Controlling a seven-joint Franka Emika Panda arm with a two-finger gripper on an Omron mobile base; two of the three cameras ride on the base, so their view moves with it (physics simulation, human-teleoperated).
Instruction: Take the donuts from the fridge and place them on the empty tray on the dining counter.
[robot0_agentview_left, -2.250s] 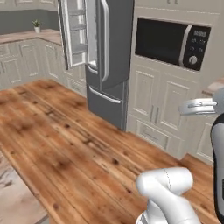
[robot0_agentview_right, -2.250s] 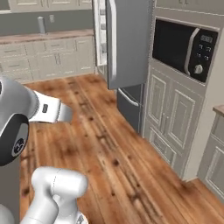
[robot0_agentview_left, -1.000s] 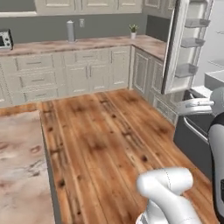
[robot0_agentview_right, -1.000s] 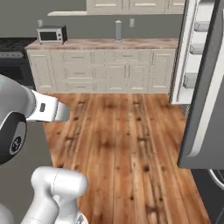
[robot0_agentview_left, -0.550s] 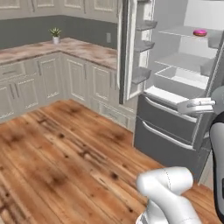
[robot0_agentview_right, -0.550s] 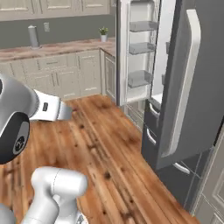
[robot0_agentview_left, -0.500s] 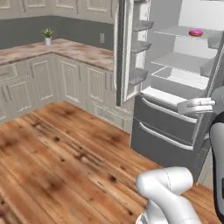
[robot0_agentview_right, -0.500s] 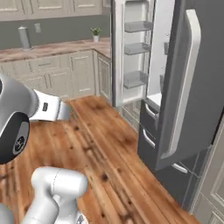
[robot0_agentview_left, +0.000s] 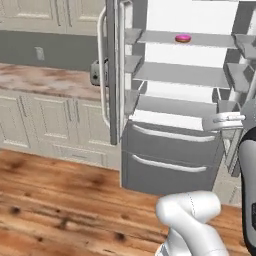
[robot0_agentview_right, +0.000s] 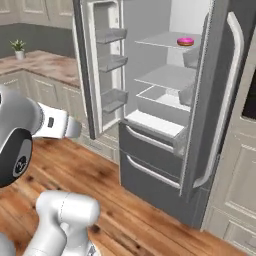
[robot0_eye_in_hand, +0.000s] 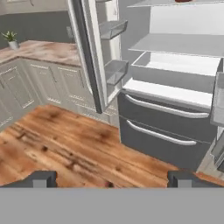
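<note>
The fridge (robot0_agentview_left: 170, 150) stands straight ahead with both doors swung open, showing its white interior, grey shelves and two shut lower drawers (robot0_eye_in_hand: 162, 127). The pink-iced donut (robot0_agentview_left: 183, 38) lies on the top shelf, toward the right (robot0_agentview_right: 185, 41). The white speckled donut is hidden or out of view, and so are the royal-blue tray and the dining counter. My gripper (robot0_eye_in_hand: 111, 179) is open, its fingertips (robot0_eye_in_hand: 43, 178) wide apart with nothing between them. It hangs over the wooden floor, well short of the fridge and below the donut's shelf.
The fridge's left door (robot0_agentview_left: 112, 75) and right door (robot0_agentview_right: 220, 100) jut out toward me on either side. Cream wall cabinets with a marble top (robot0_agentview_left: 45, 82) run off to the left, a small plant (robot0_agentview_right: 19, 47) on them. Wooden floor (robot0_eye_in_hand: 65, 135) lies between me and the fridge.
The whole picture has swung and closed in: the base has turned, so the open fridge is now centred and nearer. The gripper stays open.
</note>
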